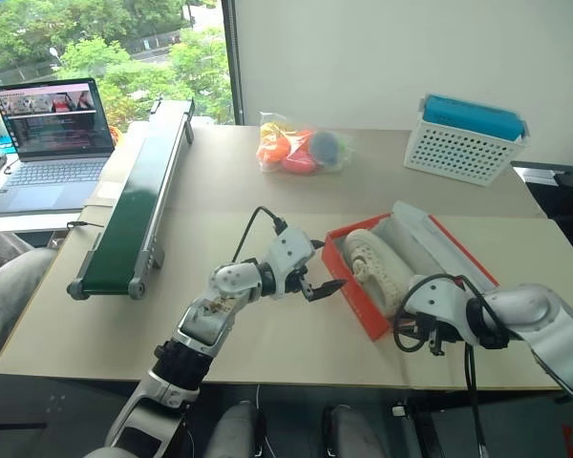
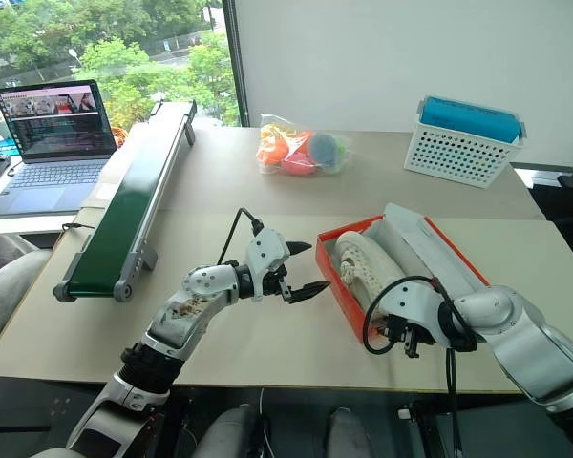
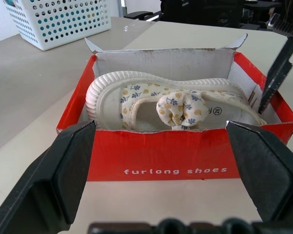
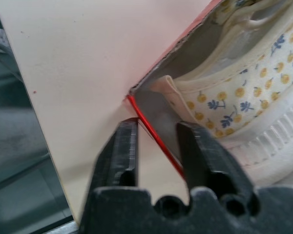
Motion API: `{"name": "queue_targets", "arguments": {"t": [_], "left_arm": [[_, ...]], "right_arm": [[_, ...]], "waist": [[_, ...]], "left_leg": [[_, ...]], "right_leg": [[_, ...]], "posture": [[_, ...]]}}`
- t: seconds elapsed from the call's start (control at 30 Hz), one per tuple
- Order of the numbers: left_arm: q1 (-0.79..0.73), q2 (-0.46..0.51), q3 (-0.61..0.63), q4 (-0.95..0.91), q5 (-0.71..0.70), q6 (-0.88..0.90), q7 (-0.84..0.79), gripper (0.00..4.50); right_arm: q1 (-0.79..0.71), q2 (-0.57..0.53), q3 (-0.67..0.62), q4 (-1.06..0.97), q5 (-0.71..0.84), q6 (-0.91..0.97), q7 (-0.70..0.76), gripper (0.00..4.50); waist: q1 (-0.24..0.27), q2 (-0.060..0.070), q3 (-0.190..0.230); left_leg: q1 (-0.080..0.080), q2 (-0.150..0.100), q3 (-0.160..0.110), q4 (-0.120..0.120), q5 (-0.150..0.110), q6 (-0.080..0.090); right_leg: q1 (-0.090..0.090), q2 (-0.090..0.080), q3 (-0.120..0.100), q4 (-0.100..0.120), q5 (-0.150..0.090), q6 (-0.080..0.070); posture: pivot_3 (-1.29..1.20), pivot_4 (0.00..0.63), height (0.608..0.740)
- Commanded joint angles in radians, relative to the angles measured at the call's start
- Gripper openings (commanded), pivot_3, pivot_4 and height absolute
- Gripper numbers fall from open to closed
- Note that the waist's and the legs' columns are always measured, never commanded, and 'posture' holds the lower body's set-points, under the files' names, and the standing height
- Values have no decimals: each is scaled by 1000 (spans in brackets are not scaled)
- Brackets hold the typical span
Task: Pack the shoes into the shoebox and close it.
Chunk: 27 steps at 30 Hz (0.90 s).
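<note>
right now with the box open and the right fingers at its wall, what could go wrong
1. The right gripper has its fingers straddling the thin near wall of the shoebox; a pull could bend or tear the cardboard, or drag the box off the table edge nearby.
2. The shoe lies close under that wall and might get pinched.
3. The open left gripper hovers near the box side and could nudge it.

2 head views down over table (image 1: 267, 343); 2 wrist views close on shoebox (image 3: 161, 161).

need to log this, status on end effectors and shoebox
Left end effector open, facing orange-red cardboard shoebox. Right end effector straddling its wall. Cream shoe inside, lid open.
</note>
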Motion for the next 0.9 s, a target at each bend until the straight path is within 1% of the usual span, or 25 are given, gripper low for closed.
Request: {"name": "queue_targets", "arguments": {"t": [0.03, 0.17, 0.3, 0.37, 0.47, 0.53, 0.63, 0.77, 0.9], "left_arm": [[-6, -4, 11, -43, -10, 0, 6, 4500], [-11, -8, 12, -38, -13, 1, 7, 4500], [-15, -11, 9, -30, -11, -3, 6, 4500], [-17, -14, 9, -27, -10, -4, 6, 4500], [-20, -16, 10, -21, -8, -7, 6, 4500], [-21, -16, 11, -18, -6, -9, 7, 4500], [-21, -18, 11, -18, -5, -9, 9, 4500], [-21, -21, 11, -17, -2, -11, 14, 4500], [-25, -22, 12, -13, -1, -13, 17, 4500]], "right_arm": [[-39, 28, -11, 11, -31, 22, -31, 26], [-84, 73, 26, 48, -84, 33, -63, 26], [-167, 114, 144, 186, -235, -88, -81, 26], [-198, 136, 180, 242, -284, -143, -78, 26], [-242, 179, 220, 304, -329, -208, -61, 26], [-290, 230, 251, 364, -355, -250, -47, 26], [-326, 275, 266, 432, -389, -297, -35, 26], [-382, 361, 277, 544, -416, -349, -37, 26], [-385, 416, 284, 578, -440, -396, -28, 26]], "waist": [[3, 0, 0], [7, 0, 0], [6, 0, 0], [4, -1, 0], [-3, -3, -1], [-13, -5, -2], [-20, -6, -3], [-34, -10, -5], [-37, -12, -7]], "left_leg": [[0, 0, 0, 0, 0, 0], [0, 0, 0, 0, 0, 0], [0, -1, 0, 1, 0, 0], [3, 0, 0, 2, 0, 0], [6, 0, 0, 1, 0, 0], [7, 1, 1, 1, 0, 0], [8, 1, 1, 1, 1, -1], [9, 2, 2, 0, 1, -2], [11, 2, 2, -1, 1, -2]], "right_leg": [[0, 0, 0, 0, 0, 0], [0, 0, 0, 0, 0, 0], [1, 0, 0, 0, 0, 0], [3, 0, 0, 0, 0, -1], [5, 1, 0, 0, 0, -1], [5, 1, 0, 0, 1, -1], [5, 2, 0, 1, 2, -2], [5, 2, 1, 2, 2, -3], [6, 2, 1, 3, 3, -4]], "posture": [[0, 150, 705], [0, 150, 705], [0, 150, 705], [0, 150, 705], [0, 150, 705], [0, 150, 705], [0, 150, 705], [0, 150, 705], [0, 150, 705]]}}
